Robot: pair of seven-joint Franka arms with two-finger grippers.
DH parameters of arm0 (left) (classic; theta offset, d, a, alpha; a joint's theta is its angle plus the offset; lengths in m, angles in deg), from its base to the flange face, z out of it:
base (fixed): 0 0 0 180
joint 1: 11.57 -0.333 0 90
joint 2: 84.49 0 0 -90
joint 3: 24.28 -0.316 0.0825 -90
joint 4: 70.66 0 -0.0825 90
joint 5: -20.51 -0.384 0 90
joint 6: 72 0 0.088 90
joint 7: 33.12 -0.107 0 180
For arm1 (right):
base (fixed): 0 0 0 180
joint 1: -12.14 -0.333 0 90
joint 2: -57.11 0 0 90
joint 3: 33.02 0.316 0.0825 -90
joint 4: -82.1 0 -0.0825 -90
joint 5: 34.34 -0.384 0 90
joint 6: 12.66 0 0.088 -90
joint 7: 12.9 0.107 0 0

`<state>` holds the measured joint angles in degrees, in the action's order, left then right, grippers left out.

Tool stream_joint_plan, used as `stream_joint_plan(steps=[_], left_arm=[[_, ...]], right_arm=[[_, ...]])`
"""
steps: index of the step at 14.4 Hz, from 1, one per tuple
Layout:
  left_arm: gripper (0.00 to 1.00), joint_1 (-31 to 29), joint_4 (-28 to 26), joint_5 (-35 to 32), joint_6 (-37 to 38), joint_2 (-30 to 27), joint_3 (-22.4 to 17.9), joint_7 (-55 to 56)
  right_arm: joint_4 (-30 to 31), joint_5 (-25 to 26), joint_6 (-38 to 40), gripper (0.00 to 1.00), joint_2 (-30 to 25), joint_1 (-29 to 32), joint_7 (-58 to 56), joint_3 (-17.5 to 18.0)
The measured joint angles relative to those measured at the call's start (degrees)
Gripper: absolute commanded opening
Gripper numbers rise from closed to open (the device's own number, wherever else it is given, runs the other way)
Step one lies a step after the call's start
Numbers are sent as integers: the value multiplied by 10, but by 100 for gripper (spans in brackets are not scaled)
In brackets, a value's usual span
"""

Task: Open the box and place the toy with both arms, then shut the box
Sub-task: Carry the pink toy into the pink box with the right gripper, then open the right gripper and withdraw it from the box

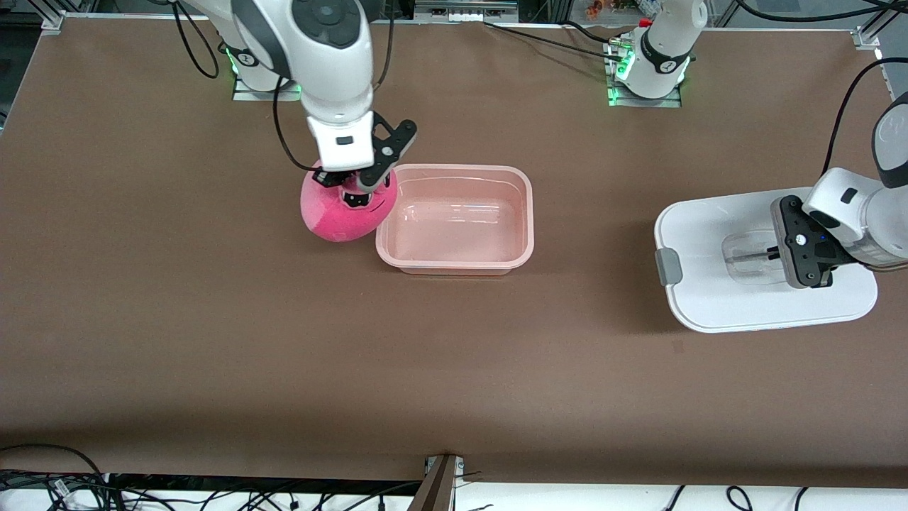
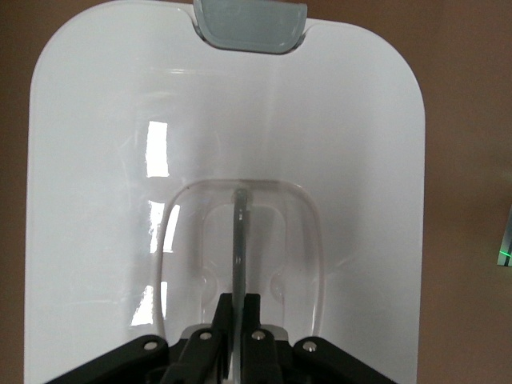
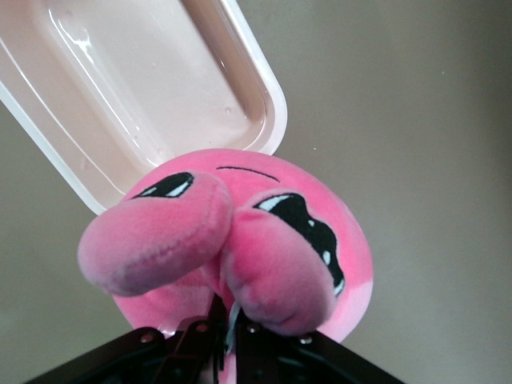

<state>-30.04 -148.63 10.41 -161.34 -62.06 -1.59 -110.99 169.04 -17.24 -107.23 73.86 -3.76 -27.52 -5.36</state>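
Observation:
The open pale pink box [image 1: 457, 170] stands mid-table without its lid; its rim also shows in the right wrist view [image 3: 272, 104]. The hot-pink toy [image 1: 333, 216] is right beside the box's end toward the right arm. My right gripper [image 1: 347, 186] is shut on the toy's top [image 3: 304, 240], pinching it between its fingers [image 3: 228, 320]. The white lid [image 1: 709, 301] is held up above the table at the left arm's end. My left gripper [image 1: 770, 252] is shut on the lid's clear recessed handle [image 2: 240, 232], with its fingers pinching the thin rib [image 2: 241, 300].
A grey side clip [image 1: 668, 267] sticks out of the lid's edge that faces the box, and it shows in the left wrist view [image 2: 250, 24]. Brown table [image 1: 454, 369] lies bare nearer the front camera. Cables hang along the front edge.

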Motion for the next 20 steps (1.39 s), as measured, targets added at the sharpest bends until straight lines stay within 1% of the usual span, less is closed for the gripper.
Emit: stream_joint_plan(steps=[5, 7, 8, 9, 11, 13, 15, 18, 20], left_arm=[[0, 0, 0, 1, 0, 0, 1, 0], [0, 0, 0, 1, 0, 0, 1, 0], [0, 0, 0, 1, 0, 0, 1, 0], [0, 0, 0, 1, 0, 0, 1, 0], [0, 0, 0, 1, 0, 0, 1, 0], [0, 0, 0, 1, 0, 0, 1, 0], [0, 1, 0, 1, 0, 0, 2, 0], [0, 2, 0, 1, 0, 0, 4, 1], [0, 3, 0, 1, 0, 0, 7, 1]], right_arm=[[0, 56, -8, 0, 51, -46, -4, 0], [-2, 65, -21, 0, 66, -60, -4, 0], [-3, 65, -25, 79, 68, -63, 2, 0], [-4, 65, -30, 100, 69, -66, 20, 0], [-4, 65, -57, 100, 74, -77, 94, 0], [-5, 65, -103, 100, 84, -100, 191, 0], [-12, 65, -121, 100, 89, -119, 267, 0], [-56, 46, -107, 100, 88, -124, 297, -2], [-85, 31, -95, 100, 88, -115, 298, -12]])
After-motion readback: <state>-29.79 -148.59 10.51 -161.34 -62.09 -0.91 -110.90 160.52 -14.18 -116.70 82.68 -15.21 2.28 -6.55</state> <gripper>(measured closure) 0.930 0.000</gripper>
